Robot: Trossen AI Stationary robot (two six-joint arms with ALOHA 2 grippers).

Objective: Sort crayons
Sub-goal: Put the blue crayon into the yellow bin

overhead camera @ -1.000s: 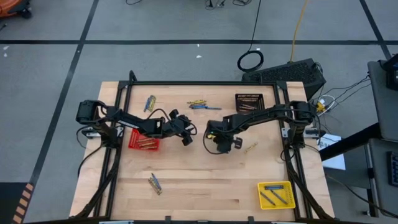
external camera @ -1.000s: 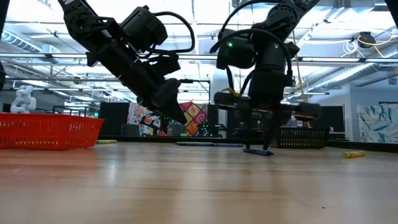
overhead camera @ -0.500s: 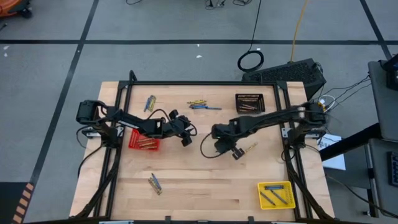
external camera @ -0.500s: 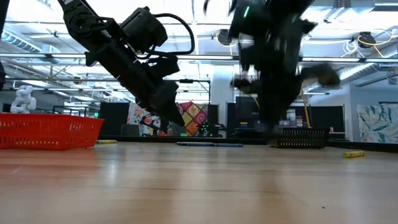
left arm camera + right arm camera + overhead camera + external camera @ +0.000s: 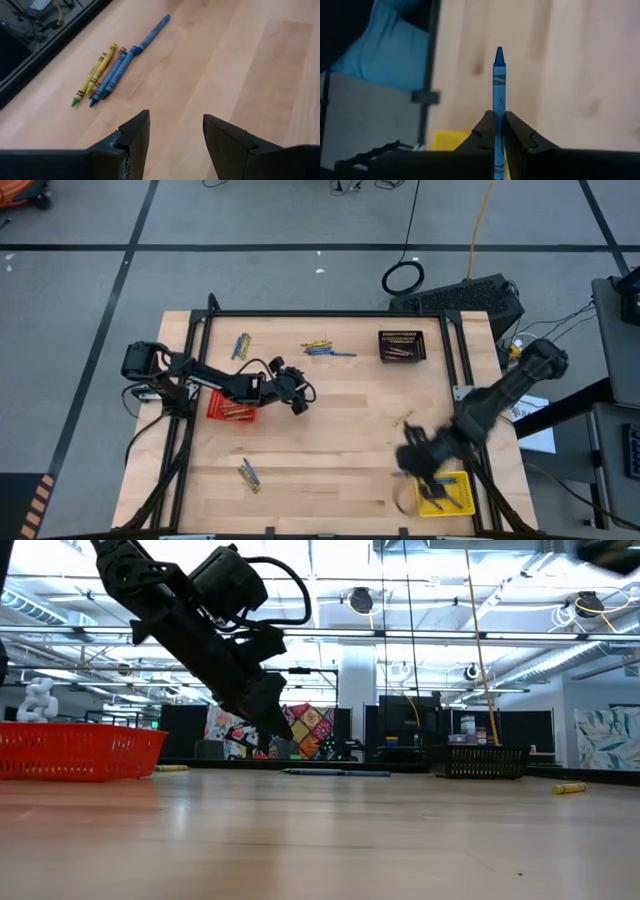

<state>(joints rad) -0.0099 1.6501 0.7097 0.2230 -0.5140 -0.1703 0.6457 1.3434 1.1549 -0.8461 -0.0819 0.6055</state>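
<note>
My right gripper [image 5: 418, 465] hangs over the table's near right corner beside the yellow basket [image 5: 447, 492], shut on a blue crayon [image 5: 499, 80]. My left gripper [image 5: 176, 135] stands open above the table's middle left [image 5: 300, 402], close to the red basket [image 5: 230, 405], and touches nothing. Ahead of it a small bunch of blue and yellow crayons [image 5: 107, 75] lies flat on the wood. More crayons lie at the far left [image 5: 241, 345], at the far middle [image 5: 322, 348] and at the near left [image 5: 248, 473]. A single yellow crayon [image 5: 403, 418] lies right of the middle. My right gripper pinches the blue crayon's lower part [image 5: 499, 107] between its two fingers. The crayon lies along the fingers, its pointed end [image 5: 499, 52] sticking out past the fingertips. It is lifted clear of the table, which shows far beneath it.
A black basket [image 5: 400, 345] with crayons stands at the far right. The yellow basket holds a few blue crayons and the red basket some brownish ones. A dark frame rail [image 5: 330, 313] runs along the table's far edge. Bare wood lies across the middle and near side.
My right gripper has picked up a blue crayon at the table's middle. It has risen and swung fast toward the near right corner, ending by the yellow basket. The crayon has left the wood and is lifted clear.
</note>
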